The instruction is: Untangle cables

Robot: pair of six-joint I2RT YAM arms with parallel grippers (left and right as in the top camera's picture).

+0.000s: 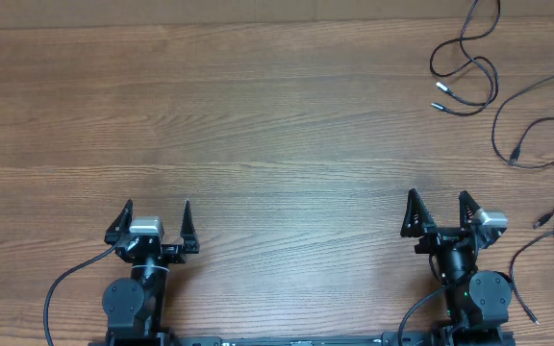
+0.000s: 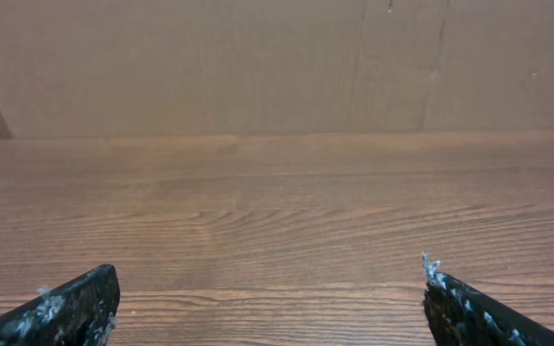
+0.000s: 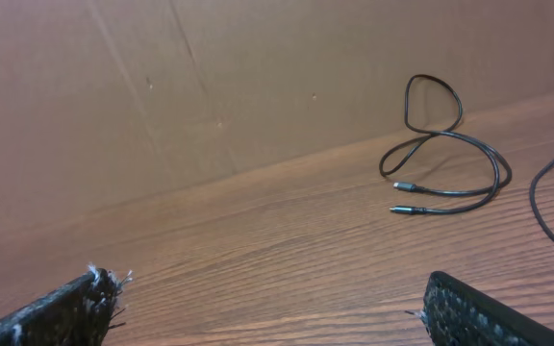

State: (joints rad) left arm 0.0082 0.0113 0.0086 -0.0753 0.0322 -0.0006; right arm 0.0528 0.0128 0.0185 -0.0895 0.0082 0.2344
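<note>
Wood-grain counter (image 1: 258,115) runs bare ahead of me to a brown panel at the back. My left fingers (image 1: 123,221) and right fingers (image 1: 414,213) are spread wide and empty at the near edge (nothing between them). The cables (image 1: 515,154) lie far right. One looped cable (image 3: 442,134) shows both plugs. Others run off frame, so I cannot tell whether they cross.

Both arms sit low at the near edge, left gripper (image 1: 157,218) and right gripper (image 1: 440,209) spread wide, empty.
</note>
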